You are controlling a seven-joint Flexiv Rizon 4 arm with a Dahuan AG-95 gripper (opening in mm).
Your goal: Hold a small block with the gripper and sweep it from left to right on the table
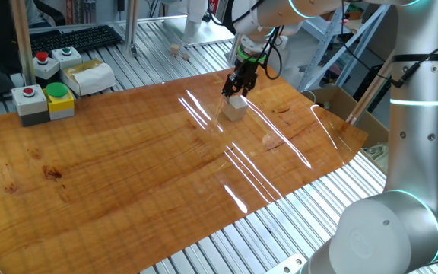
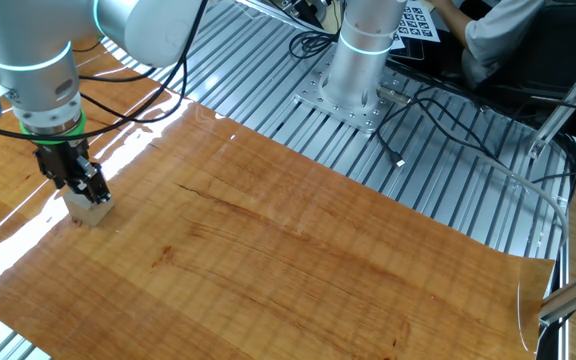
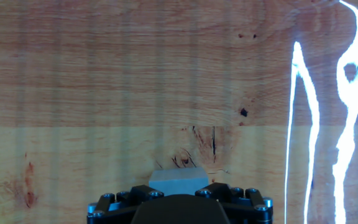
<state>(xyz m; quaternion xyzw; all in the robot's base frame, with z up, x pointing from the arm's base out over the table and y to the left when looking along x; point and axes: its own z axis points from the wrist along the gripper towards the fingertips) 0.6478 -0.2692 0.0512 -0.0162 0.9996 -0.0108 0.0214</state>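
Observation:
The small block [image 1: 235, 107] is a pale wooden cube resting on the table [image 1: 143, 167], near its far right part. The gripper [image 1: 236, 90], black with a green ring above it, stands upright over the block with its jaws shut on the block's top. In the other fixed view the gripper [image 2: 83, 190] grips the block [image 2: 92, 209] near the table's [image 2: 298, 260] left edge. In the hand view the block [image 3: 178, 180] shows as a grey face between the black fingers [image 3: 223, 190] at the bottom edge.
Grey button boxes [image 1: 33, 103] with red and green buttons and a white packet [image 1: 88, 76] sit at the table's far left edge. A ribbed aluminium frame [image 1: 280, 228] surrounds the board. Loose cables [image 2: 448, 130] and the arm's base [image 2: 353, 70] lie beyond it.

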